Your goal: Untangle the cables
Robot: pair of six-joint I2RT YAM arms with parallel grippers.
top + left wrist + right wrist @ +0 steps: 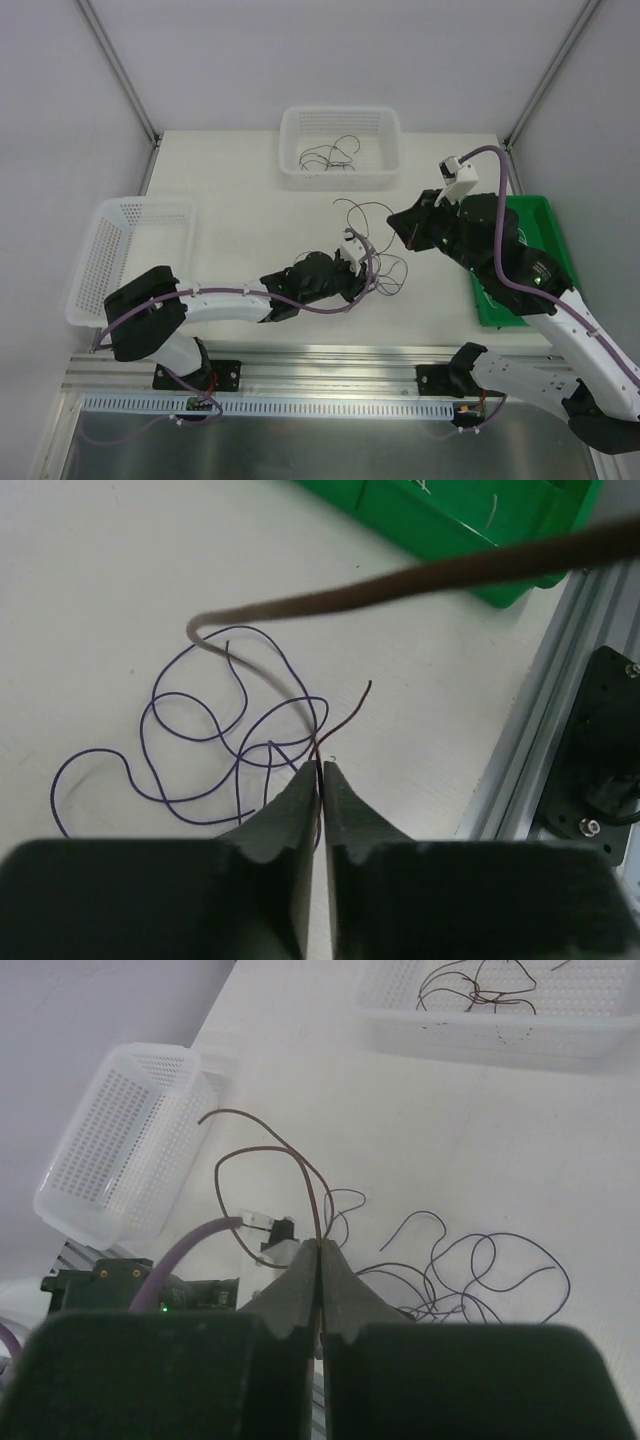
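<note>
Left hand [320, 768] pinched shut on brown cable [347, 716] at edge of cables [215, 742]: purple loops tangled on bench [90, 600], centre-front. Right hand [320, 1247] clamped on brown cable too, loop rising above it. Step: separating one strand from tangle. Next move likely needs slow, gentle pull apart, watching for snags.

Ahead-left of the left jaws, purple cable loops [235, 745] are littering the table [90, 580]; a green bin [470, 540] is blocking ahead, and a metal rail [530, 710] is running alongside, right. Ahead of the right jaws a brown cable [270, 1147] is arching; 2 white baskets [120, 1140] [500, 1030] are bounding open table beyond.
</note>
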